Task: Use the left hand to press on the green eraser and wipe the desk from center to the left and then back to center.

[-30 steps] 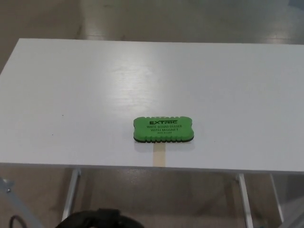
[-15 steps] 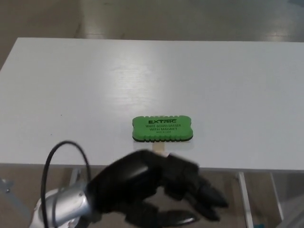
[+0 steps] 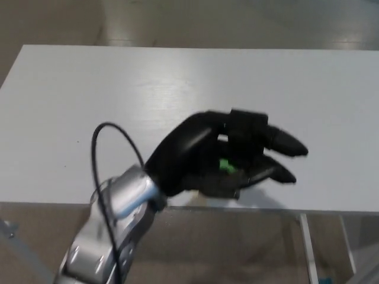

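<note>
We see the left robot hand (image 3: 228, 155) over the near middle of the white bench (image 3: 89, 100), its silver forearm (image 3: 112, 231) and a black cable (image 3: 109, 133) coming in from the lower left. The green eraser (image 3: 225, 165) lies beneath it, near the front edge of the bench — only a small green patch shows between the black fingers (image 3: 284, 144). The fingers are spread, pointing right, and cover the eraser from above; we cannot tell whether the palm presses on it or hangs just above it — nothing is grasped. The right robot hand is out of view
</note>
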{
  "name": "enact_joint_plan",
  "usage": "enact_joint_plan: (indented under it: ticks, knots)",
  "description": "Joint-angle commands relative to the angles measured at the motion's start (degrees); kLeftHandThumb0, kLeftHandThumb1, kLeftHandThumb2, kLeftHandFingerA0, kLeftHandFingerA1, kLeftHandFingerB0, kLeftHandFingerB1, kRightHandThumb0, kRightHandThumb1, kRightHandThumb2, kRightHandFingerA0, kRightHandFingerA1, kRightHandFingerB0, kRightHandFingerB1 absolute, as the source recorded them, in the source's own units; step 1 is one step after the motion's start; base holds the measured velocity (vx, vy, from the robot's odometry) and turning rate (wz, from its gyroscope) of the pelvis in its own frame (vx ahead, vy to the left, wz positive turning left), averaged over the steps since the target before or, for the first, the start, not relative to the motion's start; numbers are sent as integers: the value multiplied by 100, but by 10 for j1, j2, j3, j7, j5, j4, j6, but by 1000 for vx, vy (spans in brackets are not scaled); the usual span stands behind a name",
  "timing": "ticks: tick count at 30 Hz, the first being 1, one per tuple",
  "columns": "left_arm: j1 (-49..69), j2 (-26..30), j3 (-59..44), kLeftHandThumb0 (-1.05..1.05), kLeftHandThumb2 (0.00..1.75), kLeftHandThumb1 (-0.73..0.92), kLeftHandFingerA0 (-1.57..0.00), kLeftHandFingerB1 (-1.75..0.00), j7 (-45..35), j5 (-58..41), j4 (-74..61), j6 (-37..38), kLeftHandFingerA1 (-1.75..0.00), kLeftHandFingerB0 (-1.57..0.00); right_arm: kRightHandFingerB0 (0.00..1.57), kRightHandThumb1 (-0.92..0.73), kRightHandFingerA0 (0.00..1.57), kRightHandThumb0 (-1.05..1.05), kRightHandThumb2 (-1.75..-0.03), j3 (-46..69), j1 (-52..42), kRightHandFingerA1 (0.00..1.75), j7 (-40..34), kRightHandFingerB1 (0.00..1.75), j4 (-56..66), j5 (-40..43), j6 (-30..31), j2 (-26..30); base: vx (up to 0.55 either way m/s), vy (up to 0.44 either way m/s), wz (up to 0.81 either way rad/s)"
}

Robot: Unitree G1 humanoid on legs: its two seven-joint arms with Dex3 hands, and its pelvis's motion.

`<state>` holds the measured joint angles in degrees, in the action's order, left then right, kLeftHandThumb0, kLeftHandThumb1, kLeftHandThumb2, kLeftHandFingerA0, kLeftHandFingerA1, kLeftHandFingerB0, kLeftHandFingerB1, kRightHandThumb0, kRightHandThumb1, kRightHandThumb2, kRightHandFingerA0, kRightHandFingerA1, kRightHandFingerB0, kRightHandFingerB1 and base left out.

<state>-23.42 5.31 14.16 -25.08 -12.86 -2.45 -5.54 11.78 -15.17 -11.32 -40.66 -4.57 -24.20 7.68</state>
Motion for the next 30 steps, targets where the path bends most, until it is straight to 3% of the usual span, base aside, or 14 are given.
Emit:
enact_joint_plan:
  ticks: [1,12,18,30]
  knots:
    - [-169,-47,-47,-17,64,82,-95,-63,212,114,245,5,-72,-92,49,-69,72,-22,-60,-5,0,53,10,46,-3,8,-16,-2,0,0,0]
    - [-272,-37,-80,-13,69,80,-92,-84,325,144,430,5,-85,-87,48,-71,70,-23,-60,1,5,53,31,45,0,31,-4,-9,0,0,0]
    - [-278,-36,-105,-14,70,83,-91,-90,336,124,491,30,-94,-85,48,-70,70,-23,-60,-1,-3,53,36,45,7,29,-3,-4,0,0,0]
    - [-260,-58,-116,-15,66,88,-90,-88,325,130,553,71,-94,-86,52,-70,70,-23,-60,1,3,53,35,47,-3,31,-10,-6,0,0,0]
